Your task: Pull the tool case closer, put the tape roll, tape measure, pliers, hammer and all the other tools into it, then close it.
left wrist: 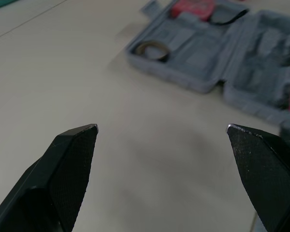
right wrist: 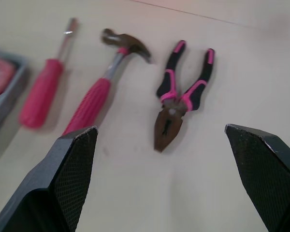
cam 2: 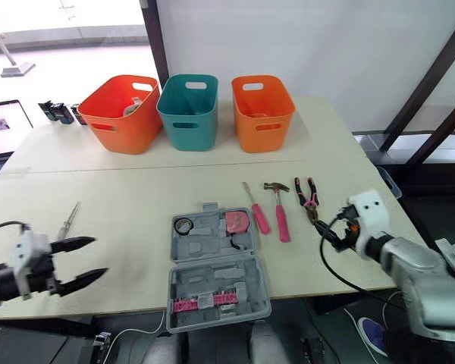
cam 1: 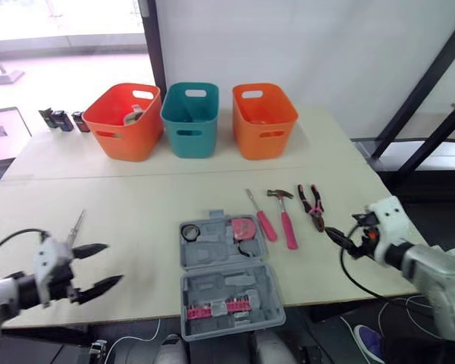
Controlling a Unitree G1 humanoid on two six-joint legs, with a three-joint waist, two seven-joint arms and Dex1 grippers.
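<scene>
Grey plastic formed the tool case (cam 1: 212,284), which lay open at the front middle of the table (cam 1: 136,205). Its far half held one tape roll (cam 1: 190,233) and one pink tape measure (cam 1: 243,227); its near half held one row of pink bits (cam 1: 218,307). Any lettering on the tape measure was too small to read.

The left gripper (cam 1: 114,263) hovered over bare table left of the case, fingers spread wide, holding and touching nothing. The right gripper (cam 1: 340,241) hovered near the table's front right edge, equally wide and empty, close to the pliers (cam 1: 313,206).

Three loose tools lay side by side right of the case: one pink-handled screwdriver (cam 1: 262,218), one pink-handled hammer (cam 1: 286,220) and the pliers. One slim metal tool (cam 1: 76,226) lay well to the left.

Three baskets stood in a far row: an orange basket (cam 1: 123,121), a teal basket (cam 1: 189,119) and a second orange basket (cam 1: 264,120).
</scene>
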